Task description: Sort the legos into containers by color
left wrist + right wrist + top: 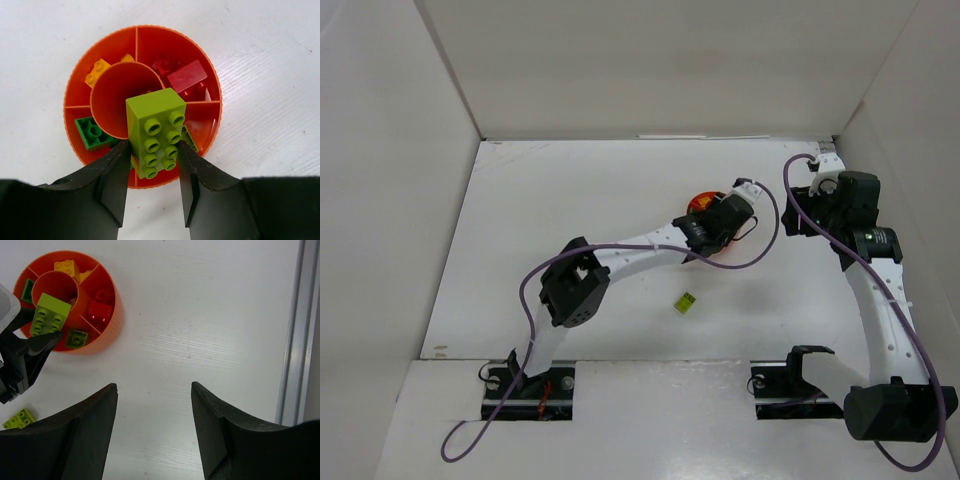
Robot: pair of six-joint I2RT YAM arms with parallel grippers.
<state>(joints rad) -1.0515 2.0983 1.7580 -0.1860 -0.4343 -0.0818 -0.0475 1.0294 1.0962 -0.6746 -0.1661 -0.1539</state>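
Note:
My left gripper is shut on a lime lego brick, studs facing the camera, held just over the orange dish. The brick hangs above the dish's central cup and near compartments. Inside the dish lie yellow bricks, red bricks, a green brick and a lime brick, each colour in its own compartment. In the top view the left gripper covers most of the dish. My right gripper is open over bare table, to the right of the dish.
One loose lime brick lies on the table near the dish, also visible as a lime brick in the right wrist view. White walls enclose the table, and a metal rail runs along the right side.

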